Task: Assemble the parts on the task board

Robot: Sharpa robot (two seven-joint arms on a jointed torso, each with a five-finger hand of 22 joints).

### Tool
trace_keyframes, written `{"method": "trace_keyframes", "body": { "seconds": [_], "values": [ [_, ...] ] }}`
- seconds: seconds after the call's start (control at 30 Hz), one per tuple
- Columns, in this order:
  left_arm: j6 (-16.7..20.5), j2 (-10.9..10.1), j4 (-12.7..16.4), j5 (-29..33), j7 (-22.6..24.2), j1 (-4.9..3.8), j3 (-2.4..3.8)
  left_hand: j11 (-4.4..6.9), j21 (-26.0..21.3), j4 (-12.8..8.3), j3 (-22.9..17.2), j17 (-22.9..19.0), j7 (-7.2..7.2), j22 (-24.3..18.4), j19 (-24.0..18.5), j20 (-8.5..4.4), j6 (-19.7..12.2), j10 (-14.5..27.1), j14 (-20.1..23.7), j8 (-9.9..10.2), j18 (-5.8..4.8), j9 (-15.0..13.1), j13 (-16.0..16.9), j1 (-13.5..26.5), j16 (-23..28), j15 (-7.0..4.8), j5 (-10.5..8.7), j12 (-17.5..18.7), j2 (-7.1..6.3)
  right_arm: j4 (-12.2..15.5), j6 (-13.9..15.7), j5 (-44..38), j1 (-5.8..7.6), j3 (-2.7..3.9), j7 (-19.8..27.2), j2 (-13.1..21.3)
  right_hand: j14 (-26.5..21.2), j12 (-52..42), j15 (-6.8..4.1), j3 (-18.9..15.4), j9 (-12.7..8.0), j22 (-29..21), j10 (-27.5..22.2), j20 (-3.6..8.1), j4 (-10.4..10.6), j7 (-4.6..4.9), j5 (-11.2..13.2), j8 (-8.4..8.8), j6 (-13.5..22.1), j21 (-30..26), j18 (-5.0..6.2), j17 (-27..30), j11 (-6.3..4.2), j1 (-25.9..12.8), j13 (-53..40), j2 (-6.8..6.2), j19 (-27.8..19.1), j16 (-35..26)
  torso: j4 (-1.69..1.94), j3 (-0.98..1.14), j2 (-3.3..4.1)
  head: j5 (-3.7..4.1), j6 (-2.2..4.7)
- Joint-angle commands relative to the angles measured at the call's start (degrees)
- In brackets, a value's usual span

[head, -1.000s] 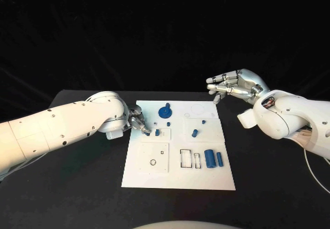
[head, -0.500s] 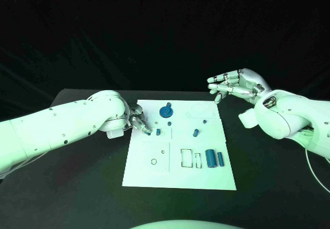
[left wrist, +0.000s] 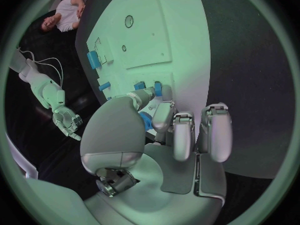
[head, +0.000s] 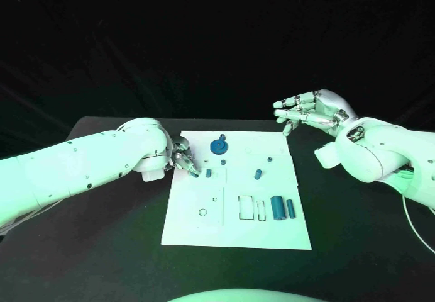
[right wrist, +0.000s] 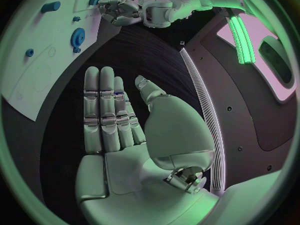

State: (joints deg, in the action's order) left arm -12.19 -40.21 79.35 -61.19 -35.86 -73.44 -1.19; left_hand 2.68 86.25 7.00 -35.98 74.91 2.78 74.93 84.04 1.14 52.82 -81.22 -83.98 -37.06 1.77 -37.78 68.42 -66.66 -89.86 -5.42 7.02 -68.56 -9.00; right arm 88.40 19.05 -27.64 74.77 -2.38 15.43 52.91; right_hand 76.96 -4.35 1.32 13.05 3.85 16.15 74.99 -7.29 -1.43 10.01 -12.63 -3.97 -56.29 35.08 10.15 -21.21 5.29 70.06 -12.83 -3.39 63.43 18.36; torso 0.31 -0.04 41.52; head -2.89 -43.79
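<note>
Black table [head: 109, 220], white task board [head: 236, 233] lying in its middle with blue parts on it.
Left hand [head: 184, 160] pinches a small blue part [head: 195, 174] at the board's left edge; right hand [head: 308, 113] hovers beyond its far right corner, fingers apart, holding nothing.

This looks like a robot lab or test stand. A black table [head: 109, 251] stands before a black cloth backdrop [head: 217, 56], and only a white task board [head: 237, 214] with small blue parts [head: 276, 208] lies on it. White robot arms [head: 82, 170] reach in, and thin cables [head: 418, 233] hang beside one arm.
</note>
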Motion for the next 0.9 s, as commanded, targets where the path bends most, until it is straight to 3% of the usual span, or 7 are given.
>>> {"method": "trace_keyframes", "body": {
  "seconds": [0.03,0.6,0.9],
  "values": [
    [-2.9,0.5,0.0,-0.3,-1.9,0.33,-0.24,0.18,0.3,0.4,0.9,15.1,-1.93,11.5,4.2,-0.42,2.5,-0.2,-6.0,0.3,-0.67,0.2,0.0,1.1,-0.1,-0.26,-0.09,-0.1,-0.11,0.1,-0.8,-0.1,-0.04,0.00,0.2,0.0,-0.3,0.3,0.01,-0.3,0.0,-0.1,-0.4,0.01,0.0,-0.10,-0.2,0.01,0.4,-0.4,0.35,-0.1,-0.14,0.6,0.0,-0.17,0.2,-0.2,-0.03,-0.01,-0.08,0.06,-0.02],
    [-2.3,1.6,-1.0,-1.7,-2.8,0.32,-0.24,0.30,0.7,3.7,6.1,15.1,-2.09,12.0,4.4,-0.50,3.9,-0.2,-6.0,0.8,-0.81,0.7,-0.3,5.2,-0.1,-0.34,-0.07,0.2,-0.26,0.4,-0.4,-0.4,-0.04,0.00,0.5,0.0,-0.3,0.3,0.06,-0.5,0.0,-0.2,-0.4,-0.01,0.2,-0.04,-0.3,-0.01,0.5,-0.6,0.33,-0.1,-0.07,0.5,0.0,0.03,0.3,-0.3,-0.01,-0.07,0.00,0.20,0.32],
    [-2.1,1.7,-1.4,-2.0,-2.9,0.31,-0.23,0.27,0.7,6.0,11.1,15.1,-2.09,12.1,4.5,-0.47,4.4,-0.3,-6.0,1.0,-0.83,0.9,-0.3,6.1,-0.1,-0.34,-0.04,0.4,-0.66,0.5,-0.5,-0.4,-0.04,0.00,0.5,0.1,-0.4,0.4,0.13,-0.7,0.0,-0.3,-0.5,-0.05,0.4,0.00,-0.3,0.00,0.5,-0.7,0.31,-0.1,0.00,0.4,0.0,0.04,0.2,-0.3,-0.02,-0.08,0.02,0.22,0.31]
  ]
}}
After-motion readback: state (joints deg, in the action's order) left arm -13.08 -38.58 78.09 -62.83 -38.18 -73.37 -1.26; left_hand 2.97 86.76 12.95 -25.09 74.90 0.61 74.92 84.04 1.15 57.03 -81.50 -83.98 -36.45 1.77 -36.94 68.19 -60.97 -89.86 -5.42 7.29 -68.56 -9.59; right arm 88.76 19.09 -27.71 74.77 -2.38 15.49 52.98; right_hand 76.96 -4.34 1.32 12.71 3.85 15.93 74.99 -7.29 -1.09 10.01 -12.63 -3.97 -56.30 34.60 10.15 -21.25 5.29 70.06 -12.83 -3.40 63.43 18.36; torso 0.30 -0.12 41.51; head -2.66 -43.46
